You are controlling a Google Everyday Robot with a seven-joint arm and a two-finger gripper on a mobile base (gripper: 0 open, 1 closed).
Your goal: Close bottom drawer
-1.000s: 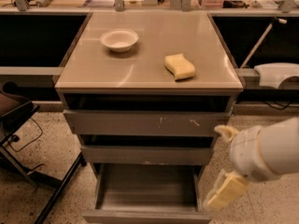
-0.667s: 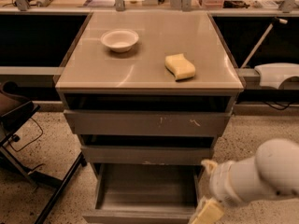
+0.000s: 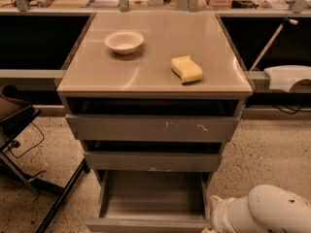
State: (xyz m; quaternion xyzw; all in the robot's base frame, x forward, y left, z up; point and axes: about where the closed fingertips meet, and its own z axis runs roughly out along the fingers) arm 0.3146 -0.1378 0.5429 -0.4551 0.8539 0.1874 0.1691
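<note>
Standing open: narrow grey bottom drawer; white robot arm at its right front corner, gripper partly in view, open.

Bottom drawer, narrowest of three grey handleless fronts, pulled well out beneath the front edge of the tabletop, shallow grey interior exposed, gripper partly in view at its right front corner

Greys under a beige worktop
White bowl and yellow sponge on it; below, bottom drawer plain grey, top drawer grey with pale scratches; white arm lower right, end effector partly in frame
</note>
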